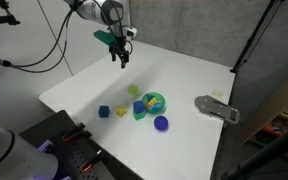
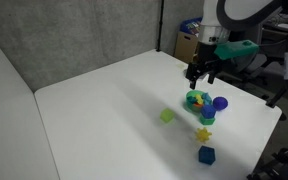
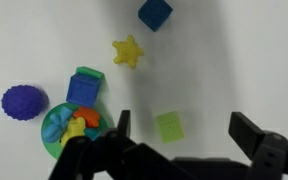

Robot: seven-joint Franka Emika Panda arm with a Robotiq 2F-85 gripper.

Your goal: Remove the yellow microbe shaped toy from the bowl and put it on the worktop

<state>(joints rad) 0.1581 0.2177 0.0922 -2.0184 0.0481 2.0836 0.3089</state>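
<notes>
The yellow microbe shaped toy (image 3: 128, 50), bright yellow and spiky, lies on the white worktop (image 1: 184, 70), outside the bowl, between it and a small blue cube (image 3: 154, 12). It shows in both exterior views (image 1: 123, 111) (image 2: 204, 133). The green bowl (image 3: 52, 140) (image 1: 152, 104) (image 2: 196, 100) holds several coloured pieces, one of them yellow, with a blue block at its rim. My gripper (image 3: 184, 130) (image 1: 117, 55) (image 2: 202, 72) is open and empty. It hangs well above the worktop, over a pale yellow-green cube (image 3: 169, 126).
A purple ball (image 3: 24, 102) (image 1: 161, 123) (image 2: 220, 103) sits beside the bowl. A grey flat fixture (image 1: 216, 107) lies near one worktop edge. Black poles and cables stand around the table, and a grey wall is behind it.
</notes>
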